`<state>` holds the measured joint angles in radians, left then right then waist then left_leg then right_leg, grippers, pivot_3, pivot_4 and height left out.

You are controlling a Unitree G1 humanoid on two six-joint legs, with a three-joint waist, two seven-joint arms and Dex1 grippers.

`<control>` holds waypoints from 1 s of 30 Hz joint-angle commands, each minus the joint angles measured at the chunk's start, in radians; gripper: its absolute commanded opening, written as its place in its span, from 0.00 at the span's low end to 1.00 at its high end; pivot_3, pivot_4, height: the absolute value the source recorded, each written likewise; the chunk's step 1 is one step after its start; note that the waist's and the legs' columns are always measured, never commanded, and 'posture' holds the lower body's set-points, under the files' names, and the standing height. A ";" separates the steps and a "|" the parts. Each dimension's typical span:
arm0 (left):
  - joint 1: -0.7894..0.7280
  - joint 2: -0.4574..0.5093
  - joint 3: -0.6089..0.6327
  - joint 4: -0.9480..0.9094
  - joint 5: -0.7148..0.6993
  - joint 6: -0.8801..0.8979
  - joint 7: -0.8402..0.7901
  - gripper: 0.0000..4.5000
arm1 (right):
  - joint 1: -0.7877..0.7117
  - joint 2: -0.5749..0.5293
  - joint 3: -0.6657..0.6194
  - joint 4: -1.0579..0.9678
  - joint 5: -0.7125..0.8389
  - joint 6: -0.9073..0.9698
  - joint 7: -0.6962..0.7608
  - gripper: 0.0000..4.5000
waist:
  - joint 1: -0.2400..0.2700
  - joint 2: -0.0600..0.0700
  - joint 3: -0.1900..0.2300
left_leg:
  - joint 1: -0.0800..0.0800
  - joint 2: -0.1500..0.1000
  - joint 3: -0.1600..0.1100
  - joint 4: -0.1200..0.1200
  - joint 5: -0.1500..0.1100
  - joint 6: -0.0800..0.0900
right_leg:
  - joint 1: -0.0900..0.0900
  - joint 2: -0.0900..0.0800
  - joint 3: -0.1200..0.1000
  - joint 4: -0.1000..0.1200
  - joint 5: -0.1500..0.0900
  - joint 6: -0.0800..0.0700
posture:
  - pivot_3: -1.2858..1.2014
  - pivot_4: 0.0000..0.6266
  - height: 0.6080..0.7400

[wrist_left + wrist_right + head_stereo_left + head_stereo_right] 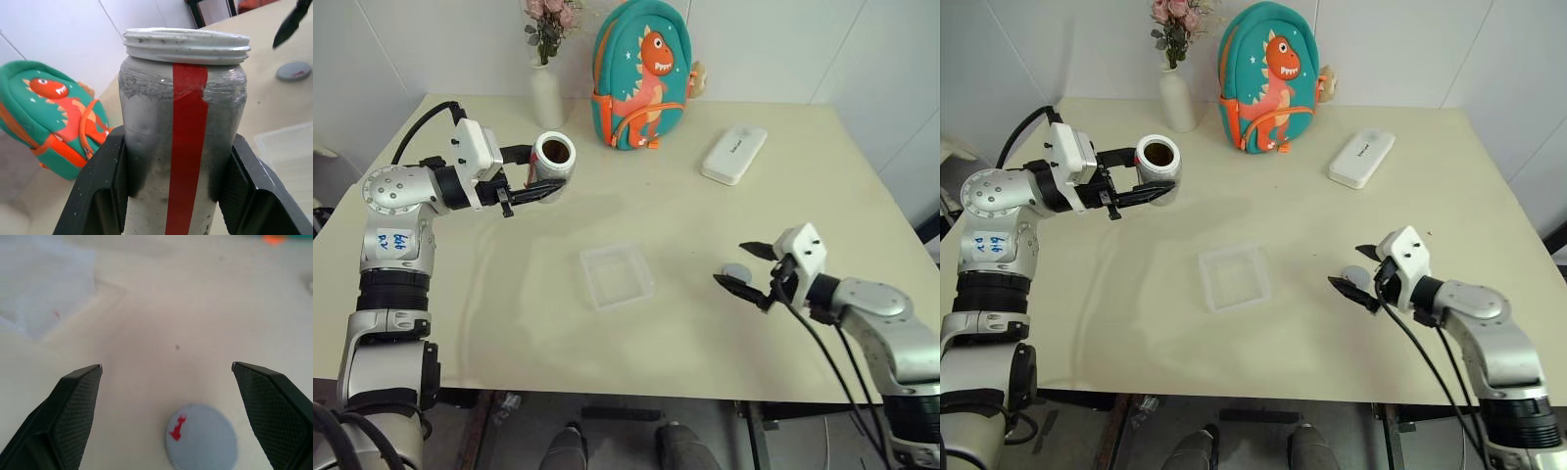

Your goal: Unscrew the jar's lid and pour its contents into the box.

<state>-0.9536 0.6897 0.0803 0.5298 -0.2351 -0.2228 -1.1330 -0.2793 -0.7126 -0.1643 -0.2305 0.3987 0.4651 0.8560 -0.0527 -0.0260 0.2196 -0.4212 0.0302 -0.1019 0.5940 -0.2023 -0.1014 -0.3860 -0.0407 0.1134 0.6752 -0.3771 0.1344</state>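
Clear plastic forms the box, a shallow square tray lying flat near the middle of the cream worktop, well apart from both arms. The left gripper is held above the worktop on the robot's left side, its black jaws closed on the jar; the left wrist view shows one jaw pressed against each side of the jar body, below the threaded neck. The jar is tipped so that its open mouth faces up and toward the head camera, with a dark brownish interior visible; the contents cannot be made out individually. A red stripe runs down the silvery jar body. The lid is off the jar and lies flat on the worktop on the robot's right side, silvery-grey with a small red mark on top. The right gripper hovers low at the lid with its jaws spread wide, one on either side, neither touching the lid. At the far edge of the worktop stand a white vase with pink flowers and a teal dinosaur backpack; a white oblong case lies to the right of the backpack.
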 commanded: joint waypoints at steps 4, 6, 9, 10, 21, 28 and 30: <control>-0.103 -0.012 -0.120 0.148 0.219 -0.423 0.052 0.44 | 0.077 -0.137 -0.137 -0.155 0.209 0.080 0.171 0.99 | 0.006 0.000 0.000 | 0.000 0.000 0.000 0.000 0.000 0.000 | 0.001 0.000 0.000 -0.002 0.001 0.001 | 0.52 0.24 1.00; -0.137 -0.024 -0.152 0.204 0.269 -0.540 0.077 0.44 | 0.096 -0.167 -0.153 -0.174 0.221 0.086 0.184 0.99 | 0.008 0.000 0.000 | 0.000 0.000 0.000 0.001 0.000 0.000 | 0.002 0.000 0.000 -0.003 0.001 0.002 | 0.52 0.24 1.00; -0.199 -0.041 -0.218 0.288 0.374 -0.740 0.128 0.44 | 0.106 -0.179 -0.188 -0.212 0.265 0.116 0.167 0.99 | 0.011 0.000 0.000 | 0.000 0.000 0.000 0.001 0.000 0.001 | 0.003 0.000 0.000 -0.004 0.002 0.002 | 0.52 0.24 1.00; -0.216 -0.042 -0.236 0.305 0.417 -0.807 0.159 0.44 | 0.112 -0.182 -0.201 -0.228 0.282 0.126 0.164 0.99 | 0.012 0.000 0.000 | 0.000 -0.001 0.000 0.002 0.000 0.001 | 0.003 0.000 0.000 -0.005 0.002 0.003 | 0.52 0.24 1.00; -0.307 0.042 -0.303 0.129 1.233 -1.143 0.872 0.44 | 0.278 -0.227 -0.352 -0.320 0.487 0.220 0.246 0.99 | 0.024 -0.001 0.000 | 0.000 -0.001 0.000 0.002 -0.001 0.002 | 0.007 0.000 0.000 -0.013 0.004 0.006 | 0.52 0.24 1.00; -0.326 0.144 -0.673 -0.129 1.886 -0.736 1.762 0.44 | 0.206 -0.229 -0.358 -0.302 0.716 0.322 0.229 0.99 | 0.026 -0.001 0.001 | 0.000 -0.001 0.000 0.007 -0.001 0.003 | 0.011 -0.001 0.001 -0.015 0.009 0.010 | 0.52 0.24 1.00; -0.326 0.162 -0.763 -0.133 1.977 -0.649 1.886 0.44 | 0.198 -0.238 -0.359 -0.286 0.726 0.324 0.239 0.99 | 0.025 -0.001 0.001 | 0.000 -0.002 0.000 0.007 -0.001 0.003 | 0.011 -0.001 0.002 -0.014 0.010 0.011 | 0.52 0.24 1.00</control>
<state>-1.2519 0.8318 -0.6409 0.4282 1.6672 -0.9525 0.6332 -0.0703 -0.9318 -0.4820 -0.5171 1.0900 0.7875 1.0870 -0.0274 -0.0273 0.2203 -0.4216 0.0285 -0.1017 0.6016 -0.2029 -0.0984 -0.3752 -0.0415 0.1151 0.6609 -0.3674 0.1453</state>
